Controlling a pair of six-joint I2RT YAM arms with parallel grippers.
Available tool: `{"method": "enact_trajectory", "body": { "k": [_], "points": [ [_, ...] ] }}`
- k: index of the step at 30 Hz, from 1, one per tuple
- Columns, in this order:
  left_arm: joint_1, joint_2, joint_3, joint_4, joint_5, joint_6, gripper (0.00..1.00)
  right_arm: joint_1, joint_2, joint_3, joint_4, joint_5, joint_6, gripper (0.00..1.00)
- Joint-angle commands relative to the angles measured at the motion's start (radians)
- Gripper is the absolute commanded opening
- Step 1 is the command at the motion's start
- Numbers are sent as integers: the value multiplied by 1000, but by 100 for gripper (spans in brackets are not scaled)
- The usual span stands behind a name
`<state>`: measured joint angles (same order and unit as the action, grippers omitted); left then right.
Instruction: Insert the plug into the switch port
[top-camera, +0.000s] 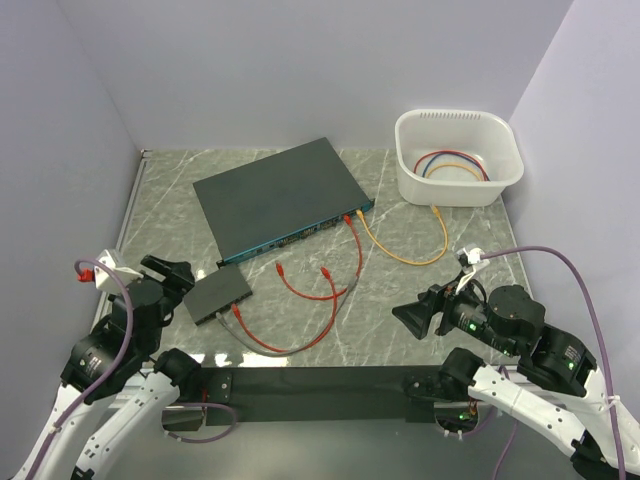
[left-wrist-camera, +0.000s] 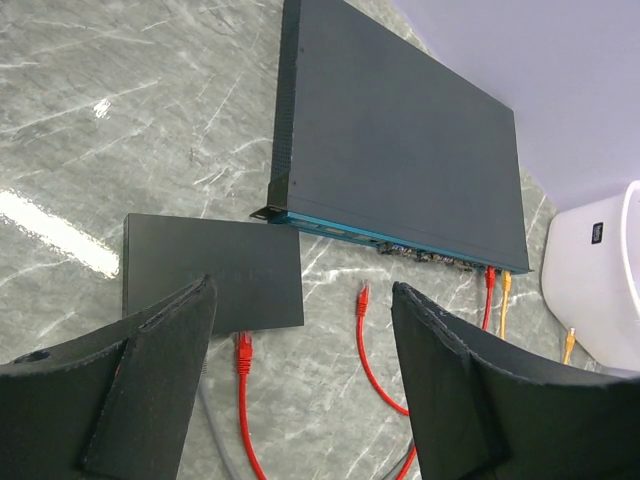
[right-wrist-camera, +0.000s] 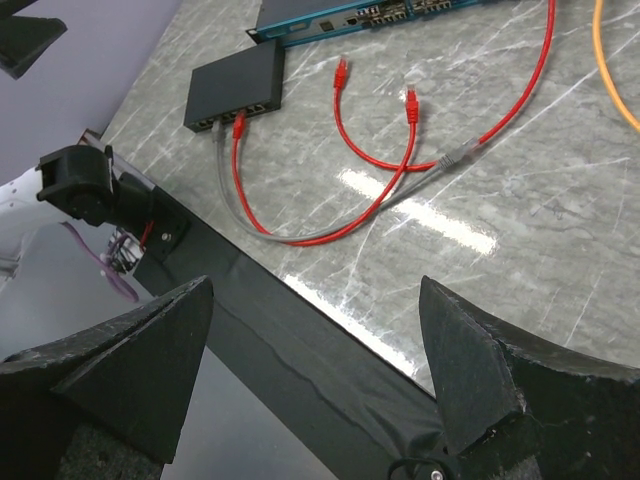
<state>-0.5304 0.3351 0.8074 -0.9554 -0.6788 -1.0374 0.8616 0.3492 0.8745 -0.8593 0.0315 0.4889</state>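
The switch (top-camera: 280, 195) is a flat dark grey box at the back middle, its teal front edge (top-camera: 300, 235) facing the arms. A red cable (top-camera: 349, 217) and an orange cable (top-camera: 361, 214) are plugged into its right end. Two red cables lie in front, each with one plug loose (top-camera: 281, 268) (top-camera: 325, 271). My left gripper (top-camera: 165, 272) is open and empty, left of the small black slab (top-camera: 215, 293). In the left wrist view the gripper (left-wrist-camera: 302, 300) frames one loose red plug (left-wrist-camera: 364, 293) and the switch (left-wrist-camera: 400, 140). My right gripper (top-camera: 415, 312) (right-wrist-camera: 318, 290) is open and empty over the near right edge.
A white tub (top-camera: 457, 157) holding coiled cables stands at the back right. The orange cable's free end (top-camera: 437, 210) lies before it. A long red cable and a grey cable (right-wrist-camera: 462, 155) run from the slab (right-wrist-camera: 235, 85). Black tape (top-camera: 320, 385) lines the near edge.
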Motion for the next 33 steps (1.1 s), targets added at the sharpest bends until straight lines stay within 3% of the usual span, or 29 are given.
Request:
{"method": "enact_trajectory", "body": {
  "k": [1,33],
  "points": [
    [6,-18,24,15,-11,7,77,10,10,-6,43,13,-9,90],
    [6,-22,15,29,-1,19,77,14,-6,-17,48,31,-6,91]
  ]
}}
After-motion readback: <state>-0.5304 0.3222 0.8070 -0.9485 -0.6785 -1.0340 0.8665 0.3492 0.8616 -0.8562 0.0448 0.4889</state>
